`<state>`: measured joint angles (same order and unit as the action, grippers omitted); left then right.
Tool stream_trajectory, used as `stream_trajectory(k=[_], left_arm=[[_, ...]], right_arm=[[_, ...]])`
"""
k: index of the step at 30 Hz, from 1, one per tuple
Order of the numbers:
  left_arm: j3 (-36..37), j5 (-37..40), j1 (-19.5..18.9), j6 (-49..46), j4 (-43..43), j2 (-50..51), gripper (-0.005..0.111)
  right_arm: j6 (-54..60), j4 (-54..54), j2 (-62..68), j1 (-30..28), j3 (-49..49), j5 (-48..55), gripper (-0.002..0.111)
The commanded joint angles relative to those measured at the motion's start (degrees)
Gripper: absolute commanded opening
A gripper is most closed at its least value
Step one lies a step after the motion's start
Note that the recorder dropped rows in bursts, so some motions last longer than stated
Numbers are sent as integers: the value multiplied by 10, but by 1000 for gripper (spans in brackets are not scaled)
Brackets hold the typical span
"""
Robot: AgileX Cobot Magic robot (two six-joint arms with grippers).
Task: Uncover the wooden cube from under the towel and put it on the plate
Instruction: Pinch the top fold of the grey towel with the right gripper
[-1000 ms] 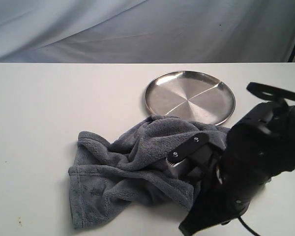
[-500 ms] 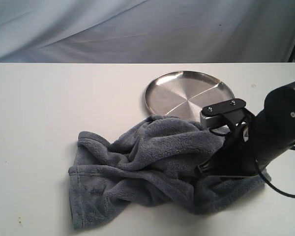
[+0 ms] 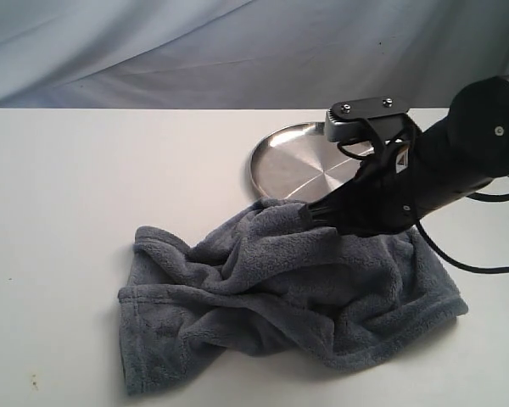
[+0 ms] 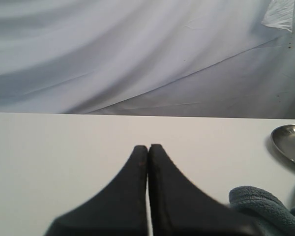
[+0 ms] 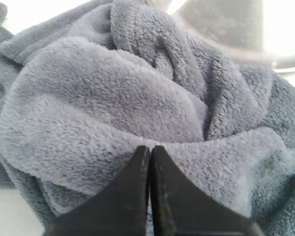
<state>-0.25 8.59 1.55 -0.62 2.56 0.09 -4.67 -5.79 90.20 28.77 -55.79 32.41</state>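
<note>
right gripper (image 5: 148,147) fingers pressed together, tips above a raised fold of the towel (image 5: 103,93) just beside the plate (image 3: 287,166), left gripper (image 4: 148,146) also closed and empty, over the table (image 4: 54,147)

plate (image 3: 276,165) partly hidden, right arm (image 3: 458,153) cropped

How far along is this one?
Done: nothing; the cube is not visible and the plate is bare where it shows. In hand: right gripper, jaws shut, at the heaped towel. Remaining: pull towel off, move cube to plate.
</note>
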Motion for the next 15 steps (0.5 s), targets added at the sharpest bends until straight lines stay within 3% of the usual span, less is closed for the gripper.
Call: stream_trajectory(k=[1,15], left_arm=[[3,-2,0,0,0,-1,1],[3,-2,0,2,0,-1,1]], right_arm=[[-1,-7,-6,14,-3,-24,0],[4,8,-11,32,-3,-4,0]])
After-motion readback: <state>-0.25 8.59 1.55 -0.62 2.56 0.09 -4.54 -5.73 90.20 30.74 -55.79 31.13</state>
